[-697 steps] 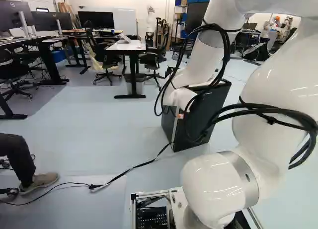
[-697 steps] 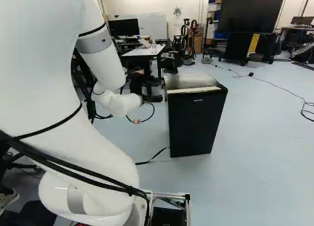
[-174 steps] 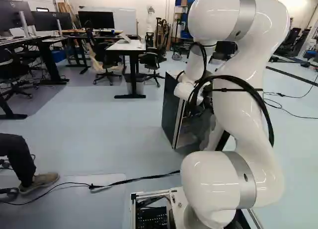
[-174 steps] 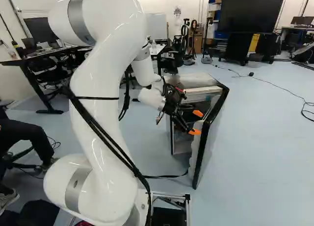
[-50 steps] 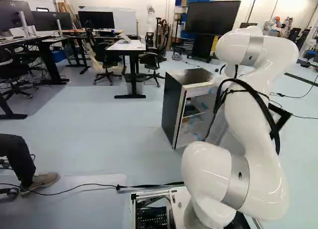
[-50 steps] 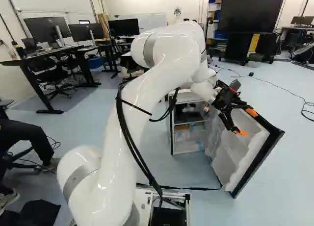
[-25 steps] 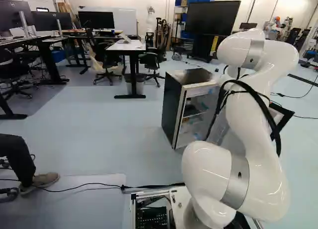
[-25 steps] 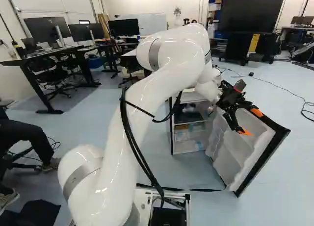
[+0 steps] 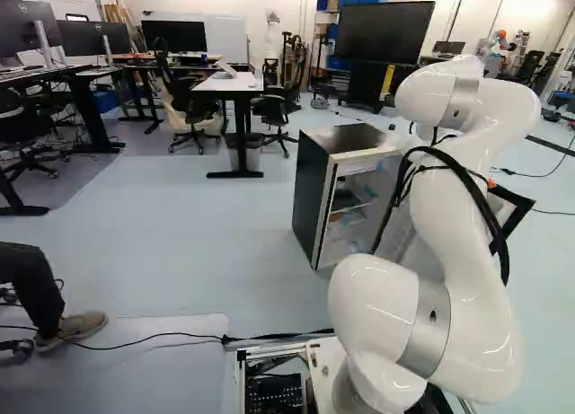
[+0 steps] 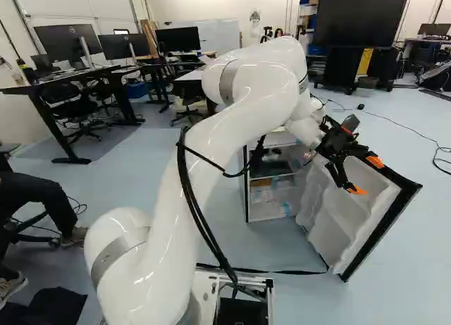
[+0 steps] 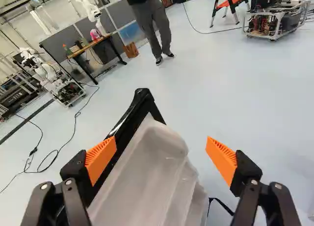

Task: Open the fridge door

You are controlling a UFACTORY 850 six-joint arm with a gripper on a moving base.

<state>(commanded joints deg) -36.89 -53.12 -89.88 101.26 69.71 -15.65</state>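
Shows in the left base view: fridge (image 9: 346, 137) at twelve o'clock from the foot joint (image 9: 382, 378), dark side wall (image 9: 310, 194) plain to see, little of the door (image 9: 517, 218) visible past the arm (image 9: 445, 216). In the right base view, bares the shelves (image 10: 271, 198) and door swung wide toward four o'clock, with the claw (image 10: 366, 175) at its free edge. Looks all but done; perhaps only a little more swing and a clean withdrawal left. In the wrist view, lacks the shelves but settles the grip: fingers (image 11: 100, 160) spread wide, rim (image 11: 132, 118) and liner (image 11: 142, 187) between, nothing clamped. Has the rim close beside the nine-o'clock finger, contact hard to tell; has the three-o'clock one apart from it.
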